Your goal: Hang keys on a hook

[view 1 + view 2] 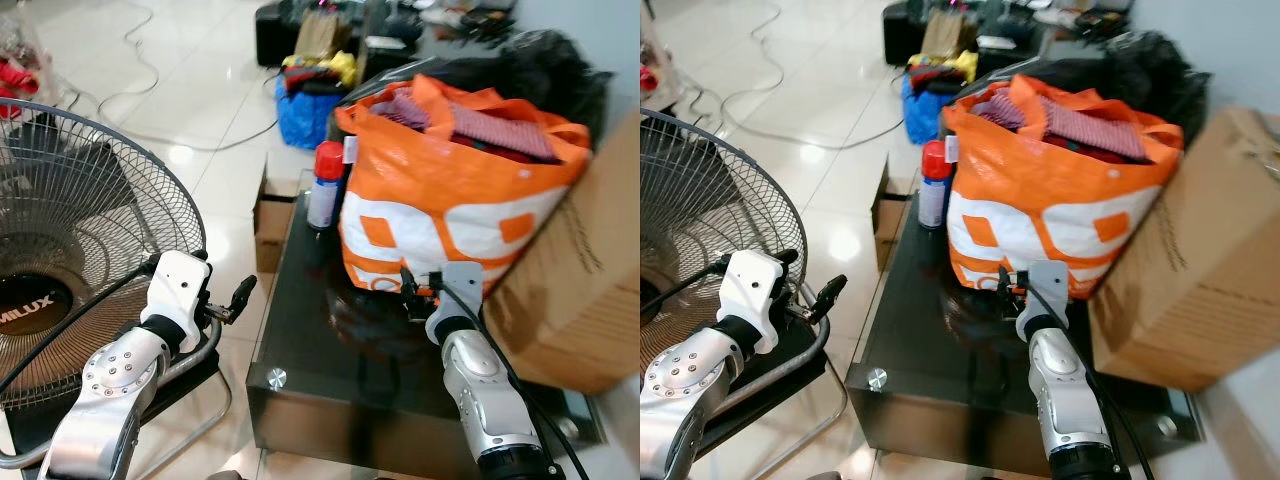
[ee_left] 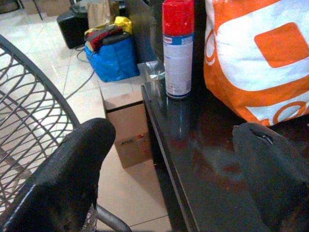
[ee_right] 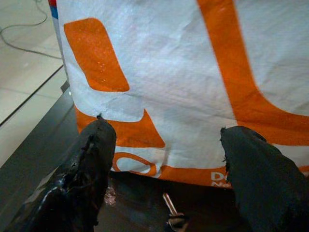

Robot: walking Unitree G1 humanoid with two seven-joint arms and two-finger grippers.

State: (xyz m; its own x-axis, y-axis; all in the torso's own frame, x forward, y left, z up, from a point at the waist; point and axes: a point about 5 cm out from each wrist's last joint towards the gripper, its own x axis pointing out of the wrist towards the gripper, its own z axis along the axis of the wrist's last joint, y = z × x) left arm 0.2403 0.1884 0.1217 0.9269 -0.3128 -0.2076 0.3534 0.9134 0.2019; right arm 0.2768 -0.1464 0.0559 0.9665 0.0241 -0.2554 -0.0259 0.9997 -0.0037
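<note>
Against the orange bag's [image 3: 193, 96] foot on the dark worktop [image 1: 300, 340] lie the keys [image 3: 173, 216], between the right tool's [image 3: 166, 183] spread fingers. Lower it straight, closing only once both fingertips bracket the keys. Off the worktop's left edge, the left tool [image 2: 169, 179] hangs open beside the fan [image 1: 80, 220].

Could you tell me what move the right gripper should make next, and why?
Probably lower the right gripper a long way and close on the keys. Its fingers are open, and the keys lie on the dark table between them, just in front of the orange bag, not yet grasped.
</note>
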